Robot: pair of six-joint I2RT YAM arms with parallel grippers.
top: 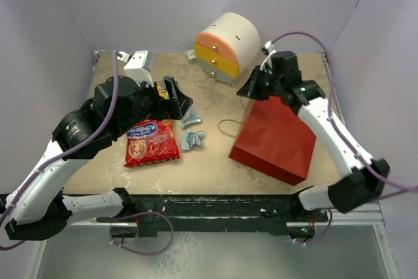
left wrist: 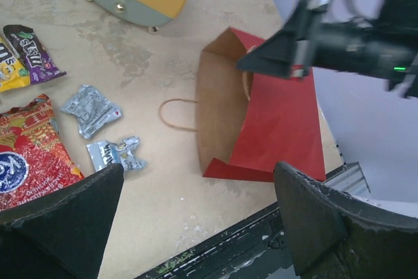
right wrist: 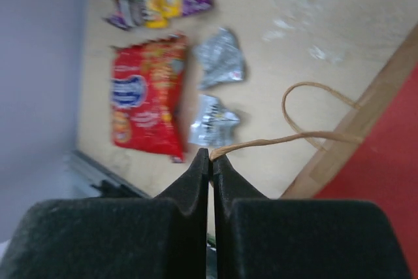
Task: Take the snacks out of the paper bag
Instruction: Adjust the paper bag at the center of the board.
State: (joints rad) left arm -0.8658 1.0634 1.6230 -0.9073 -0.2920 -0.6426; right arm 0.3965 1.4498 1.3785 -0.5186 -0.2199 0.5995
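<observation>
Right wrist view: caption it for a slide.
Right gripper shut on the string handle of the paper bag, snacks laid out beyond.

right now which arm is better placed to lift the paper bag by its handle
Right. The right gripper is shut on the string handle of the paper bag; the left gripper hangs open by the snacks, apart from the bag.

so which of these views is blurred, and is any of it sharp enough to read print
Right wrist view: soft all over, the logo on the red crisp packet smeared. Left wrist view: sharp, print on the purple candy packet legible. Top external view: evenly lit, only soft shadows beside the paper bag.
</observation>
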